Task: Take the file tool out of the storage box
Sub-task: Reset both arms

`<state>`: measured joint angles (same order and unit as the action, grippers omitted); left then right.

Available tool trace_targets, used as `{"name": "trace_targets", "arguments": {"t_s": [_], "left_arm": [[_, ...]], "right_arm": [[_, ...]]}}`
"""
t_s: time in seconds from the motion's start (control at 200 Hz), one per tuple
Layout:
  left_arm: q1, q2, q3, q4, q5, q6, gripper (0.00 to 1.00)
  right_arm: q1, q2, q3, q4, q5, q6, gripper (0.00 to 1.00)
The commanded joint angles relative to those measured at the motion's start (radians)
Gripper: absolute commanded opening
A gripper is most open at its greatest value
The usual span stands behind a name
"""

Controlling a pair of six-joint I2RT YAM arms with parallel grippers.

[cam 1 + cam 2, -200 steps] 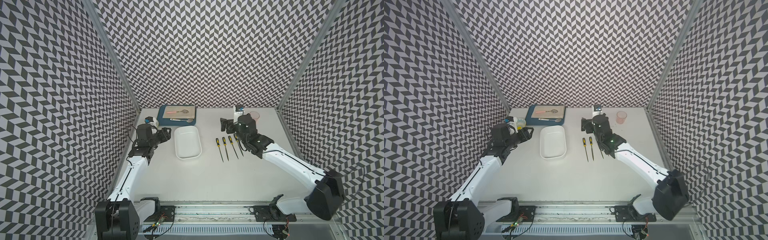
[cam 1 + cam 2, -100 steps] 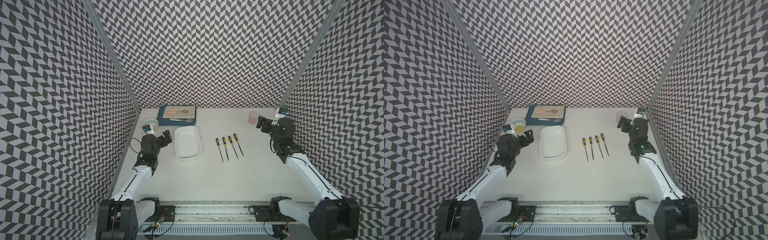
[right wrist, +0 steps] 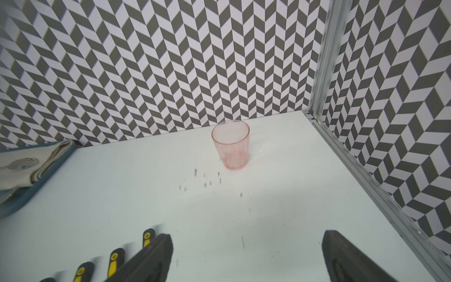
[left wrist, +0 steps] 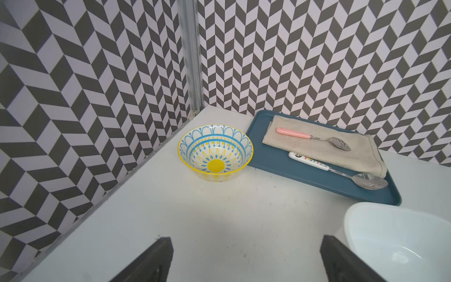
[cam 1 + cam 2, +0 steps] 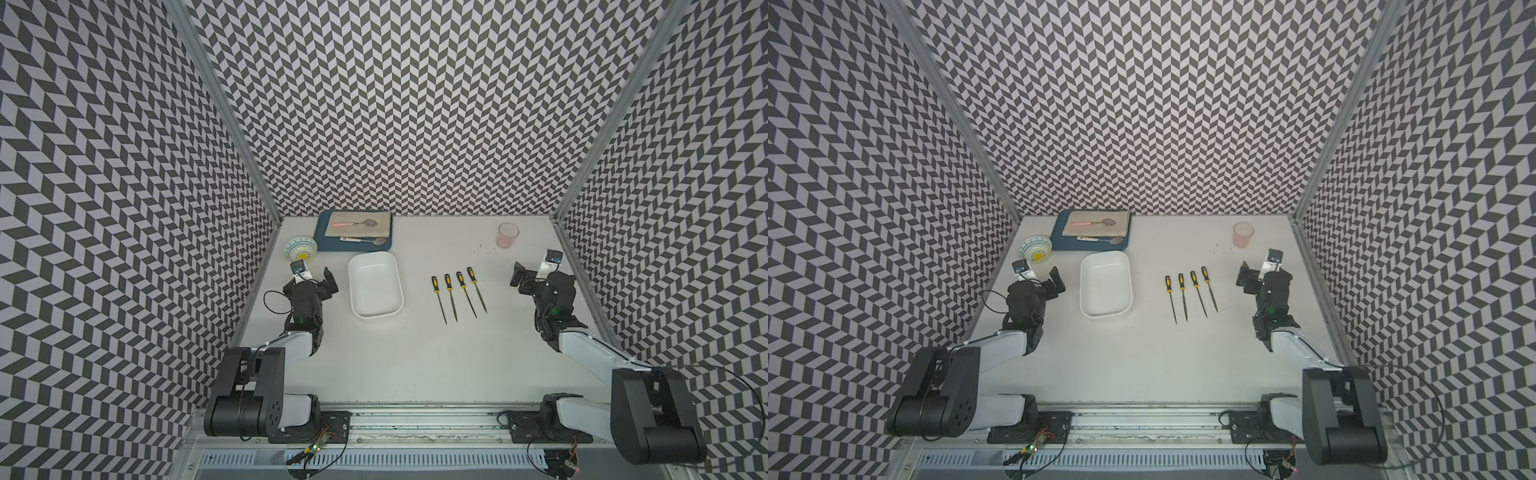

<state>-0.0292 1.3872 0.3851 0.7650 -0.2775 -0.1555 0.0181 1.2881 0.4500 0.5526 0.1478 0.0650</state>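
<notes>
Table: a white tabletop walled on three sides by black-and-white chevron panels, seen in both top views.
Left arm: folded low at the table's left edge, its wrist just beside the storage box.
Right arm: folded low at the right edge, well apart from the tools.
Dark blue tray: at the back of the table, its near edge just behind the box.
Storage box: a plain white tub, lengthwise front to back, left of centre, its floor showing bare white.
Cloth: beige, folded, lying on the tray.
Files: four, with black-and-yellow handles, in a neat row flat on the table between the box and the right arm, handles toward the back wall, clear of the box.
Left gripper: jaws spread wide over bare table, gripping nothing.
Right gripper: jaws spread wide, gripping nothing, the file handles just beside one finger in the wrist view.
Bowl: blue-and-yellow patterned, upright, just beside the tray's left corner.
Cup: pink, translucent, upright near the back right corner.
Spoons: a pink-handled one on the cloth, a white-handled one on the tray beside it.
</notes>
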Motion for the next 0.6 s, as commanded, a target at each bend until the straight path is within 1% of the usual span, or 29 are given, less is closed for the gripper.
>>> {"name": "trace_targets", "arguments": {"t_s": [0.0,0.13,0.195,0.27,0.335,0.376,0.406,0.446,0.496,0.516,0.546,0.576,0.596], "left_arm": [[0.013,0.039,-0.011,0.151,-0.003,0.056,1.0],[0.019,0.09,-0.046,0.251,0.044,0.067,0.99],[0.016,0.115,-0.071,0.322,0.076,0.088,1.0],[0.013,0.114,-0.075,0.325,0.087,0.091,1.0],[0.013,0.117,-0.074,0.328,0.091,0.094,1.0],[0.013,0.12,-0.079,0.338,0.097,0.098,1.0],[0.013,0.121,-0.089,0.353,0.104,0.099,1.0],[0.013,0.128,-0.113,0.397,0.123,0.104,1.0],[0.011,0.169,-0.153,0.534,0.153,0.131,1.0],[0.009,0.182,-0.16,0.563,0.152,0.137,1.0],[0.008,0.172,-0.149,0.519,0.152,0.134,0.99],[0.008,0.148,-0.13,0.434,0.153,0.12,1.0],[0.008,0.147,-0.129,0.445,0.155,0.124,1.0]], "right_arm": [[0.0,0.073,-0.022,0.227,-0.005,-0.05,0.99],[0.001,0.103,-0.108,0.415,-0.022,-0.036,1.0],[0.002,0.154,-0.124,0.482,-0.042,-0.042,1.0],[0.01,0.213,-0.145,0.577,-0.071,-0.059,1.0],[0.025,0.236,-0.163,0.64,-0.058,-0.073,1.0],[0.026,0.237,-0.173,0.636,-0.057,-0.073,1.0],[0.026,0.252,-0.187,0.686,-0.052,-0.072,1.0],[0.029,0.263,-0.206,0.748,-0.059,-0.082,1.0],[0.032,0.273,-0.216,0.785,-0.058,-0.087,1.0],[0.032,0.276,-0.217,0.789,-0.057,-0.087,0.99],[0.032,0.273,-0.216,0.786,-0.057,-0.088,1.0],[0.032,0.271,-0.214,0.779,-0.057,-0.087,1.0],[0.032,0.268,-0.212,0.77,-0.057,-0.086,1.0]]}}
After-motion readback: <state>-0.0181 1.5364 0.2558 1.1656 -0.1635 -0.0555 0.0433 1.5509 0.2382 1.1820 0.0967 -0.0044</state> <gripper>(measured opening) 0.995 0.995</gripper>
